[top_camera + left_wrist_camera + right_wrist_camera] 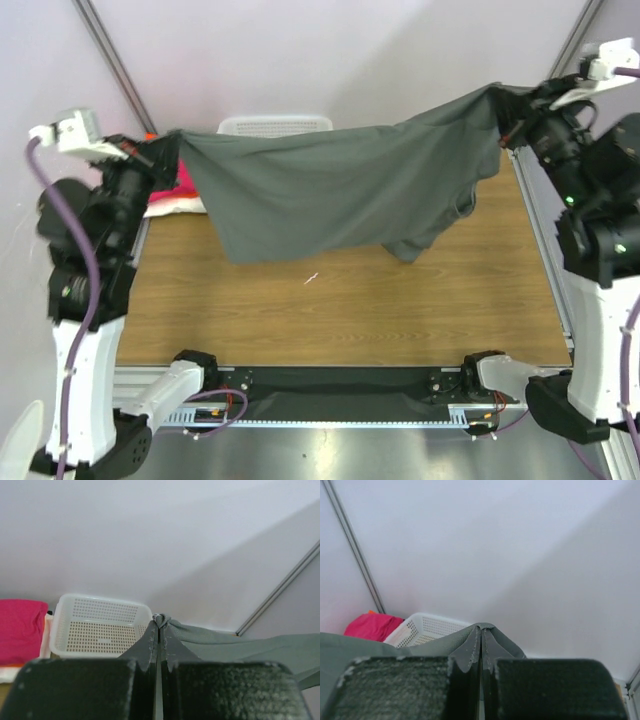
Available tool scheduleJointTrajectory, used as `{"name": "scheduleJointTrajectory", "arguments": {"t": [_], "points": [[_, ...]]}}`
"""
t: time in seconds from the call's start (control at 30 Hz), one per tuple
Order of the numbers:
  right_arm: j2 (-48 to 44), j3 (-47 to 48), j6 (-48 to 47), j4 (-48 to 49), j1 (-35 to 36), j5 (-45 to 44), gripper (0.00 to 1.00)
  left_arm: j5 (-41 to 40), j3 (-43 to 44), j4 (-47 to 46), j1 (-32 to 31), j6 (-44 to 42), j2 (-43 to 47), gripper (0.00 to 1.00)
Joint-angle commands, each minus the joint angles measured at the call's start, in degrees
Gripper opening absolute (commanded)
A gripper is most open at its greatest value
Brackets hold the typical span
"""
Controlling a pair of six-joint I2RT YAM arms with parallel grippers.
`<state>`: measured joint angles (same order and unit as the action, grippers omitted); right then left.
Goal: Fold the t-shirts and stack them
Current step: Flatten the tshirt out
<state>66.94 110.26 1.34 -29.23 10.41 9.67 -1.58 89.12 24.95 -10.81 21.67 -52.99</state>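
Note:
The dark grey t-shirt (340,185) hangs stretched in the air across the back of the table, held by both grippers. My left gripper (165,145) is shut on its left corner, seen pinched at the fingertips in the left wrist view (161,621). My right gripper (510,105) is shut on its right corner, seen in the right wrist view (482,630). The shirt's lower part droops toward the table at the right (420,235). A magenta-pink t-shirt (185,180) lies folded at the back left on a white one (170,207), with a bit of orange (150,136) behind.
A white plastic mesh basket (275,124) stands at the back centre, partly hidden behind the grey shirt; it also shows in the left wrist view (97,627). The wooden table (340,310) has a small white scrap (311,278). Metal frame rails run along the right edge (545,260).

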Motion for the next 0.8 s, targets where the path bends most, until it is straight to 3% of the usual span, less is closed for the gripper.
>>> {"name": "scheduleJointTrajectory", "arguments": {"t": [0.0, 0.23, 0.37, 0.5, 0.63, 0.77], "points": [[-2.59, 6.36, -1.17, -7.31, 0.31, 0.79, 0.0, -2.02, 4.56, 4.39, -0.27, 1.18, 3.68, 0.0], [-7.43, 14.36, 1.56, -18.13, -0.04, -0.71, 0.0, -2.81, 13.09, 19.95, -0.35, 5.57, 5.26, 0.0], [-5.68, 22.35, 2.0, -29.01, -2.94, 0.08, 0.0, -6.92, 17.57, 29.42, -0.27, 7.59, 6.24, 0.0], [-7.61, 18.53, 1.73, -29.66, -4.97, -1.67, 0.0, -11.67, 18.73, 35.69, -0.27, 6.1, 4.66, 0.0], [-7.88, 14.03, 1.47, -29.91, -4.97, -4.31, 0.0, -11.16, 11.36, 33.68, -0.27, 6.01, 3.77, 0.0], [-9.01, 6.39, 1.12, -25.89, -5.05, -4.49, 0.0, -9.15, 3.79, 24.3, -0.27, 4.0, 3.86, 0.0]]}}
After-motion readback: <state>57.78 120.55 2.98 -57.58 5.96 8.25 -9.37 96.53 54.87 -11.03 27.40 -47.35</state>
